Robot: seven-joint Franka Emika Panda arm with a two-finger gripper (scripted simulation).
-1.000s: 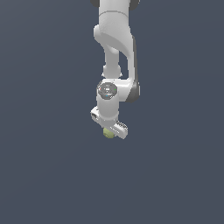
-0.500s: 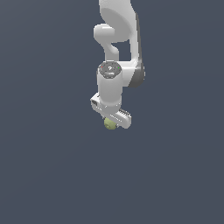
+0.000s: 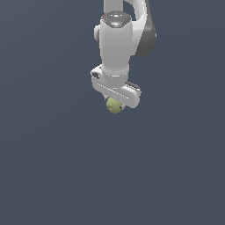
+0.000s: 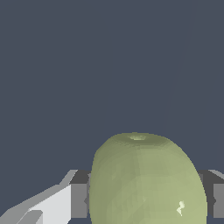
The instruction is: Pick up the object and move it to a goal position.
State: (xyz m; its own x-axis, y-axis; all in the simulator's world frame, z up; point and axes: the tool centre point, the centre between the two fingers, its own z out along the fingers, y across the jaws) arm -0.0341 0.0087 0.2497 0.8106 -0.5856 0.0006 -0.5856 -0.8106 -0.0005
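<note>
Olive ball (image 3: 114, 105) clamped between the closed fingers (image 4: 78, 200) of the gripper (image 3: 115, 103): best carried smoothly, grip firm, without jerks, toward the goal.

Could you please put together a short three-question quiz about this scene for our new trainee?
1. True or false: the gripper is shut on the yellow-green ball.
2. What lies around the arm in the exterior view? A) plain dark grey ground B) a wooden table C) a wire basket
3. In the wrist view, what stands on either side of the ball?

Key: 1 true; 2 A; 3 the gripper's fingers.
</note>
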